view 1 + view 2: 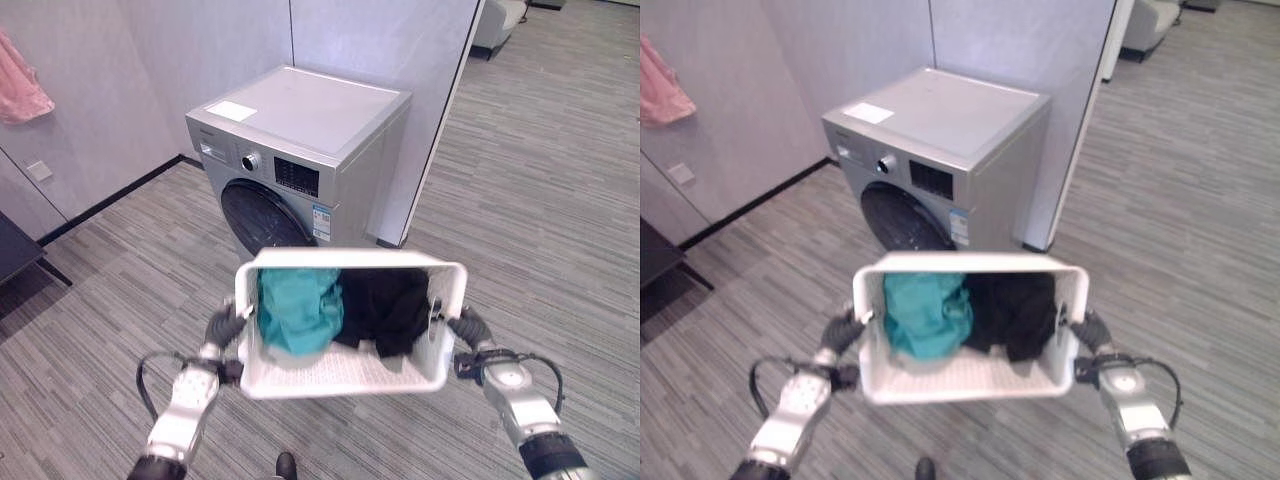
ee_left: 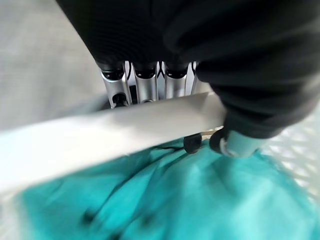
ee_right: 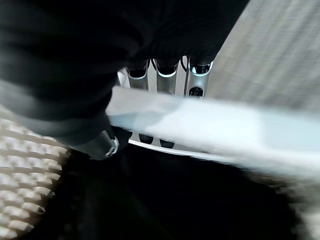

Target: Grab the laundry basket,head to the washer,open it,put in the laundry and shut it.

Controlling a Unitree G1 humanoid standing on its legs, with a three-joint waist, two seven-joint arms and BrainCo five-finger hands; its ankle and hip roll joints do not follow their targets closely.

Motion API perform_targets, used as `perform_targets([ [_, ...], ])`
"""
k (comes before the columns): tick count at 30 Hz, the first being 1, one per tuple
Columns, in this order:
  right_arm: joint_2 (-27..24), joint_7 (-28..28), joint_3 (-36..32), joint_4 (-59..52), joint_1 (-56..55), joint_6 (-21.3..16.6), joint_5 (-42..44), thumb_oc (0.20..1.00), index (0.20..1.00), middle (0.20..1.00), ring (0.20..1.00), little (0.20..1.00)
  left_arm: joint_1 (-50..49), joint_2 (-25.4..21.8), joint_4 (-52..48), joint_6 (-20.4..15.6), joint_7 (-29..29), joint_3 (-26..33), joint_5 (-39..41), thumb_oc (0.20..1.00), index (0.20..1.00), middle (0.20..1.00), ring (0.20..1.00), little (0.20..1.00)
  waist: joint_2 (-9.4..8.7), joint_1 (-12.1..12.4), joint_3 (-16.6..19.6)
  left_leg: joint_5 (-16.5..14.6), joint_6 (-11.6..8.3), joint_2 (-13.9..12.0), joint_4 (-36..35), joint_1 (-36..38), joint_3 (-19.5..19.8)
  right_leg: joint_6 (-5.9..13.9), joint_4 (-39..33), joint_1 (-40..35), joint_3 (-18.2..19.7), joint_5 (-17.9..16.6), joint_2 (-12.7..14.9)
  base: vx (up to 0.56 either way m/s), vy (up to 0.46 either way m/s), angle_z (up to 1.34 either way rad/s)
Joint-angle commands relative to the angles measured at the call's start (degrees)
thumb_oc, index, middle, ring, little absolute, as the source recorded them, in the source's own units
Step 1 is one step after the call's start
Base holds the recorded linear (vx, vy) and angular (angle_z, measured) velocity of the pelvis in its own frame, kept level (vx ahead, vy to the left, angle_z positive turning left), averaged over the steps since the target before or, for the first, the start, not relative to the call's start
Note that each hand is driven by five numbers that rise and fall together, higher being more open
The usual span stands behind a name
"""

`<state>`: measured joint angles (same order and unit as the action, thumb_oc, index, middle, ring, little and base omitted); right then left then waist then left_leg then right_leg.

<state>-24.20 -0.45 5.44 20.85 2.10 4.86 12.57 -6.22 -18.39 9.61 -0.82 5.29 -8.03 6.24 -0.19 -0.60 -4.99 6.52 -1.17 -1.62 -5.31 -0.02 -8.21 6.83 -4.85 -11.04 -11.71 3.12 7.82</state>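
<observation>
The left hand [image 1: 224, 327] and the right hand [image 1: 468, 326] each hold one short side of the white basket [image 1: 345, 372], which hangs in the air in front of the robot. In the wrist views the fingers [image 2: 145, 85] of each hand curl under the rim from outside, with the thumb pressing inside, so both are clamped on the rim. The basket looks like stiff, light plastic with perforated walls; the smooth rim may slip, so a grip at both ends keeps it level. Inside lie a teal cloth [image 1: 297, 309] on the left and a black cloth [image 1: 385, 308] on the right, both soft and light. Beyond the basket stands the washer [image 1: 300, 150], its round door [image 1: 262, 220] closed.
</observation>
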Motion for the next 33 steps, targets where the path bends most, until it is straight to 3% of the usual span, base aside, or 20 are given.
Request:
perform_targets([
  [1, -2.98, -1.93, -10.12, -0.99, 0.07, -3.09, 3.27, 0.2, 0.2, 0.2, 0.2, 0.2, 1.06, -2.96, -0.46, -3.3, 2.6, 7.68, 1.55, 0.2, 0.2, 0.2, 0.2, 0.2, 1.12, 1.81, -0.04, -9.48, -1.92, -2.84, 0.82, 4.73, -0.36, -1.47, 4.86, 6.29, -5.72, 2.17, 0.78, 0.0, 0.0, 0.0],
  [10, -4.8, -0.71, -10.82, -6.21, 0.91, -2.73, 4.84, 0.2, 0.2, 0.2, 0.2, 0.2, 2.02, -4.18, -0.57, -3.0, 2.41, 8.66, 1.02, 0.2, 0.2, 0.2, 0.2, 0.2, 0.6, 1.57, -0.02, -9.23, -2.15, -3.13, 1.02, 4.54, -0.12, -1.87, 5.04, 6.2, -5.3, 2.71, 0.22, 0.0, -0.018, 0.0],
  [18, -11.66, 0.68, -10.2, -11.33, 6.22, -3.08, 7.9, 0.2, 0.2, 0.2, 0.2, 0.2, 5.03, -8.02, -2.73, -3.12, 2.83, 10.96, -0.29, 0.2, 0.2, 0.2, 0.2, 0.2, -0.6, 1.86, -0.69, -9.22, -3.41, -5.2, 3.93, 2.97, 0.46, -3.23, 5.74, 6.57, -5.11, 4.01, -1.53, -0.01, -0.077, 0.07],
  [21, -16.13, 0.75, -8.3, -11.61, 10.99, -3.24, 9.87, 0.2, 0.2, 0.2, 0.2, 0.2, 8.8, -12.66, -3.65, -3.3, 3.51, 12.69, -0.43, 0.2, 0.2, 0.2, 0.2, 0.2, -1.96, 2.33, -2.06, -10.05, -4.78, -7.61, 10.68, -0.05, 0.91, -4.62, 5.53, 6.0, -5.04, 4.95, -3.24, -0.04, -0.143, 0.08],
  [26, -19.64, 1.06, -5.47, -11.02, 16.31, -3.5, 11.81, 0.2, 0.2, 0.2, 0.2, 0.2, 14.52, -17.34, -3.28, -3.39, 4.4, 12.84, -0.36, 0.2, 0.2, 0.2, 0.2, 0.2, -2.96, 2.91, -4.16, -10.74, -5.1, -8.81, 22.05, -5.52, 4.05, -6.5, 5.61, 4.8, -5.18, 5.87, -5.01, -0.03, -0.101, 0.09],
  [28, -20.69, 0.89, -4.38, -10.53, 18.47, -3.59, 12.39, 0.2, 0.2, 0.2, 0.2, 0.2, 16.53, -18.44, -2.9, -3.45, 4.74, 12.47, 0.27, 0.2, 0.2, 0.2, 0.2, 0.2, -2.88, 2.86, -4.56, -10.48, -5.14, -9.8, 22.9, -6.16, 4.47, -6.72, 5.99, 4.42, -5.76, 6.51, -5.36, 0.01, 0.017, 0.32],
  [30, -21.1, 0.21, -2.63, -9.59, 21.5, -3.55, 12.86, 0.2, 0.2, 0.2, 0.2, 0.2, 19.59, -19.7, -2.16, -3.45, 5.38, 11.13, 1.19, 0.2, 0.2, 0.2, 0.2, 0.2, -3.05, 2.45, -4.5, -8.15, -5.69, -14.04, 18.62, -5.08, 3.49, -6.02, 7.49, 4.82, -6.56, 7.3, -4.22, 0.05, 0.157, 0.15],
  [33, -20.54, -0.02, -1.15, -9.09, 23.33, -3.34, 12.66, 0.2, 0.2, 0.2, 0.2, 0.2, 20.97, -21.0, -1.82, -3.58, 5.81, 10.84, 2.11, 0.2, 0.2, 0.2, 0.2, 0.2, -2.74, 2.03, -3.57, -4.39, -5.91, -17.43, 10.37, -2.53, 3.86, -5.08, 9.03, 6.04, -5.75, 7.94, -2.82, 0.12, 0.283, 0.04],
])
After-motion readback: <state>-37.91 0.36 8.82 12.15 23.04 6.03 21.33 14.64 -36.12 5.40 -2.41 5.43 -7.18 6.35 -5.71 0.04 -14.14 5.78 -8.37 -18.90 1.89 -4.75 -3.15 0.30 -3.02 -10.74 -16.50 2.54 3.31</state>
